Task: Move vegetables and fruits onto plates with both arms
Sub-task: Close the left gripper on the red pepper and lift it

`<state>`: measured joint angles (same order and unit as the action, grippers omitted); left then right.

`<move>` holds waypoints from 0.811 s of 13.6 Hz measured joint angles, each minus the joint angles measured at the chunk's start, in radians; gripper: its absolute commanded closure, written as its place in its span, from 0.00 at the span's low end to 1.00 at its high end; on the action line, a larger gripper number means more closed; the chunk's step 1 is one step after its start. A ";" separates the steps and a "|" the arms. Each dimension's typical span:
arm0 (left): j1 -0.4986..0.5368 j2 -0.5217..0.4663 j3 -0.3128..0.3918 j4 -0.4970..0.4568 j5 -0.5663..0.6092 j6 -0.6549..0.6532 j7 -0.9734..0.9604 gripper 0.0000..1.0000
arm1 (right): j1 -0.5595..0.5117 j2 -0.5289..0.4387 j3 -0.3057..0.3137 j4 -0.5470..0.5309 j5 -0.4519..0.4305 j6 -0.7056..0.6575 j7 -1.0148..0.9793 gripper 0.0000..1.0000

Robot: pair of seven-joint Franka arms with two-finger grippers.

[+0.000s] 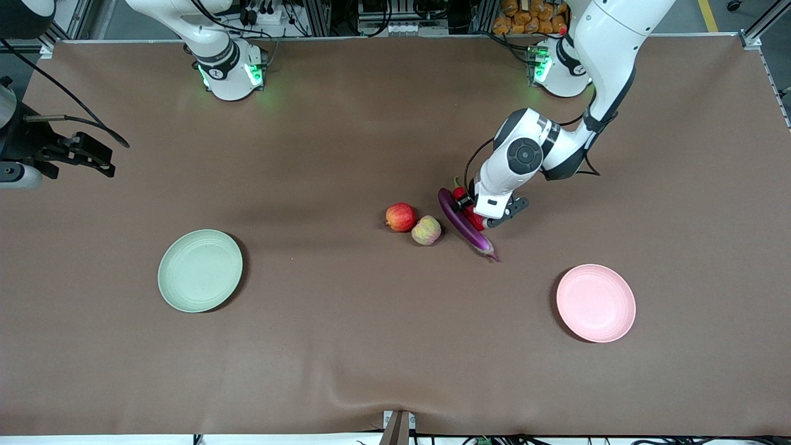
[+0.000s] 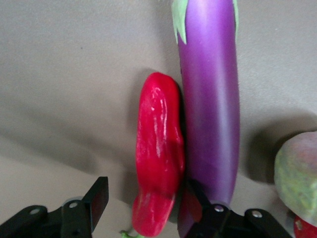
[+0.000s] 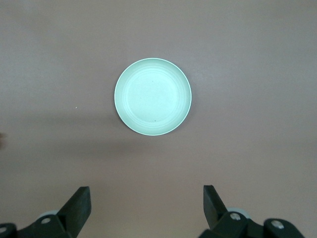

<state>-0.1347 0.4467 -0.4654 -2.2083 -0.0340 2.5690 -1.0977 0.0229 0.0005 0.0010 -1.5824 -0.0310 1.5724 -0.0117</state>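
The purple eggplant (image 1: 465,225) lies on the table with the red chili pepper (image 1: 472,216) against its side. My left gripper (image 1: 479,215) is down over the chili, open, with one finger on each side of its stem end (image 2: 147,193). One finger (image 2: 198,198) sits between the chili (image 2: 158,148) and the eggplant (image 2: 210,99); the other stands clear of the chili. The red apple (image 1: 400,217) and the pale yellow-green fruit (image 1: 426,230) sit beside the eggplant. My right gripper (image 1: 93,154) is open and empty, high over the table above the green plate (image 3: 152,96).
The green plate (image 1: 200,270) lies toward the right arm's end of the table and the pink plate (image 1: 596,303) toward the left arm's end, both nearer to the front camera than the produce. Both plates are bare. The pale fruit (image 2: 297,178) shows at the edge of the left wrist view.
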 measured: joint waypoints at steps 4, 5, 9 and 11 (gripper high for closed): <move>-0.004 0.019 0.000 -0.012 0.004 0.031 0.000 0.35 | 0.000 0.001 0.000 0.000 0.000 0.000 0.000 0.00; -0.004 0.028 0.000 -0.013 0.006 0.046 0.000 0.39 | 0.000 0.001 0.000 0.000 0.000 0.000 0.000 0.00; -0.003 0.047 0.001 -0.013 0.013 0.072 0.000 0.91 | 0.000 0.001 0.000 0.000 0.000 0.000 0.000 0.00; -0.003 0.046 0.002 -0.013 0.015 0.075 0.000 1.00 | 0.000 0.002 0.000 0.000 0.000 0.000 0.000 0.00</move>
<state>-0.1375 0.4929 -0.4639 -2.2209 -0.0194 2.6440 -1.0977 0.0232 0.0021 0.0007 -1.5824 -0.0310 1.5724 -0.0117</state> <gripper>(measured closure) 0.621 0.000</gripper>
